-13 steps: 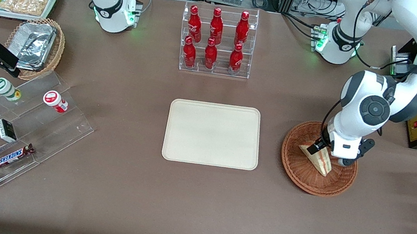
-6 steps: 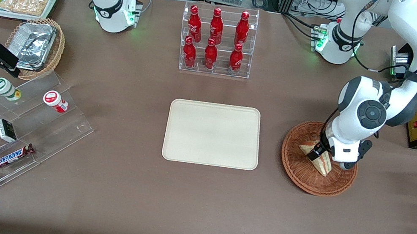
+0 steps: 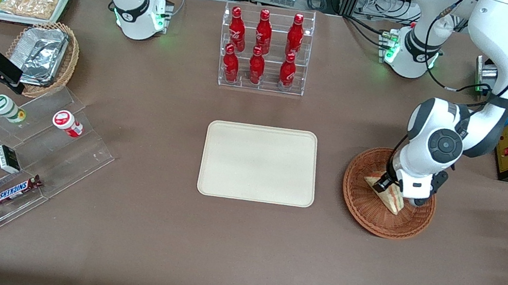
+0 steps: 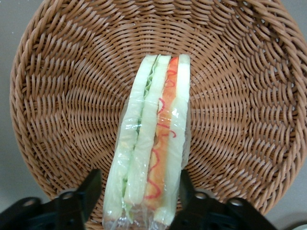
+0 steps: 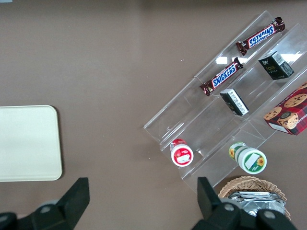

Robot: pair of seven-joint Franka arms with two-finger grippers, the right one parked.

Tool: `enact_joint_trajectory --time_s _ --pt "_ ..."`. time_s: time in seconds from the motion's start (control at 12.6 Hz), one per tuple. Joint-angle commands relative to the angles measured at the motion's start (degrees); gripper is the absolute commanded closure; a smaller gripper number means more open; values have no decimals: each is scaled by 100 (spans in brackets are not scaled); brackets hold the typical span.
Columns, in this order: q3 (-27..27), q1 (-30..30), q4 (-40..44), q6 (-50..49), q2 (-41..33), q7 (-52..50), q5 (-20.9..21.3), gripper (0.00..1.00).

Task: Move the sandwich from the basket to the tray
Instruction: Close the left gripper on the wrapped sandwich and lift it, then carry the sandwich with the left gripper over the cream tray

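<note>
**Sandwich sat in wicker basket with claw straddling it**

Sandwich (image 4: 149, 143), a clear-wrapped wedge of pale bread showing green, orange and red filling along its cut edge, lay in the reddish-brown woven basket (image 3: 366, 214) toward the working arm's end of the brown worktop (image 3: 214, 250). The left arm's claw (image 3: 389, 183) was lowered into the basket, its two black fingers (image 4: 88, 194) spread apart on either side of the wedge's broad end; the wrist camera showed them flanking the wrapper closely, though whether they pressed on it could not be told. The cream-beige tray (image 3: 260, 163) lay flat beside the basket, near the middle of the worktop, with nothing on it. Farther from the front camera than the tray stood a clear rack of red bottles (image 3: 263, 50). Toward the parked arm's end, stepped clear shelves held Snickers bars (image 3: 17, 190) and small cartons.
</note>
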Motion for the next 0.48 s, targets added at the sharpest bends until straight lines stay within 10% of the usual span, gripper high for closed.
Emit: enact_joint_trajectory --time_s 0.0,0.4 --pt "14 0 44 -100 -76 -10 -17 89" --pt "-12 -79 1098 -1646 -155 16 36 89"
